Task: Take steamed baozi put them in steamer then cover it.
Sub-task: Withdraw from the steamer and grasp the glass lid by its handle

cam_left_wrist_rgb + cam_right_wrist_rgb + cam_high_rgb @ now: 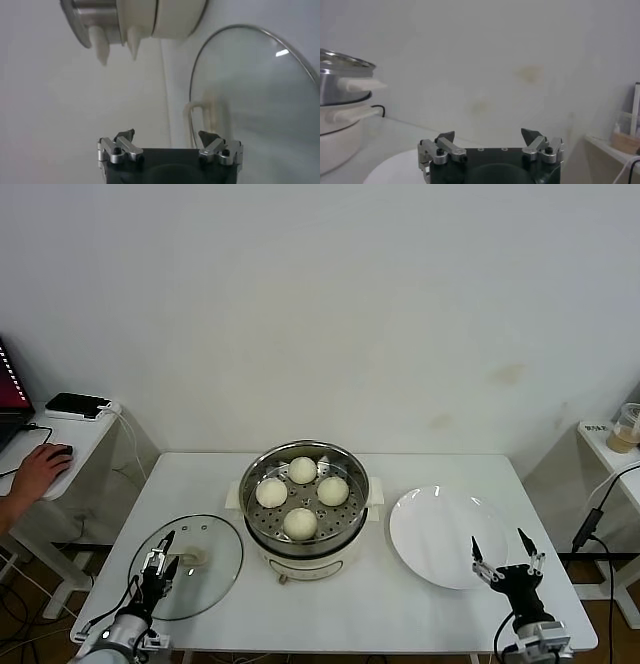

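— Four small cream-white steamed baozi (301, 495) sit on the perforated tray of the round shiny stainless-steel steamer (352, 514), mid-bench. Where is the cover?

— The round clear glass cover (215, 564) with a metal rim and cream-white bar handle lies flat on the white bench (350, 609), to the robot's left of the steamer and apart from it. The steamer stands uncovered.

— And the claws?

— The left claw (163, 558) hangs over the near part of the cover, close to its handle, fingers spread, holding nothing. The right claw (508, 554) is at the near right edge of the bench, by the rim of the flat round white plate (430, 534), fingers wide apart, also empty.

— Anything in the way?

— The plate lies just beside the steamer on the right. Off the bench, a person's hand (35, 472) rests on a mouse on a left side table, near a black box (77, 404). A drink cup (628, 428) stands on a shelf at the far right.

— Any writing?

— A label near the cup is too small to read.
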`<act>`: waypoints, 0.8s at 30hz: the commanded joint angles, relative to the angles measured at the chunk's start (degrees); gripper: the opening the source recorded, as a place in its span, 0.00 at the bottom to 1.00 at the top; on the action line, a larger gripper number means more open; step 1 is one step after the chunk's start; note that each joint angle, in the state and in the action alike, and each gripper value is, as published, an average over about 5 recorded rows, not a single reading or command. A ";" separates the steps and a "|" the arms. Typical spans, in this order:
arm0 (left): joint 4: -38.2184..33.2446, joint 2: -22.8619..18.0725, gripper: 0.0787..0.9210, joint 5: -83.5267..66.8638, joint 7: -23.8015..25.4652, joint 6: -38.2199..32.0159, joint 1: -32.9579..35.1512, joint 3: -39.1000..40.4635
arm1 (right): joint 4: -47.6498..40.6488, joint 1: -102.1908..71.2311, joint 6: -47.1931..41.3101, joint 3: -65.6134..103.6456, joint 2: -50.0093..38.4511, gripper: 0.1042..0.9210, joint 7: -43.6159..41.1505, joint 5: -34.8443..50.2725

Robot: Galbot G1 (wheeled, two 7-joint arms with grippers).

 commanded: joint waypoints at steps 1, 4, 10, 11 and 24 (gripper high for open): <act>3.35 0.85 0.88 0.33 0.19 0.14 -4.23 1.28 | 0.56 -0.91 0.12 0.22 0.21 0.88 -0.02 -0.44; 3.63 0.84 0.88 -0.09 0.26 0.29 -5.13 1.74 | 1.08 -1.49 0.20 0.40 0.28 0.88 -0.03 -0.50; 4.20 0.74 0.88 -0.42 0.20 0.48 -6.39 2.39 | 1.94 -2.45 0.28 0.47 0.61 0.88 -0.07 -0.77; 4.46 0.76 0.88 -0.43 0.14 0.46 -6.59 2.50 | 2.13 -2.62 0.22 0.50 0.60 0.88 -0.10 -0.76; 7.01 0.09 0.78 -1.32 -0.59 0.08 -7.43 3.05 | 3.35 -3.77 0.07 0.90 0.59 0.88 -0.34 -1.17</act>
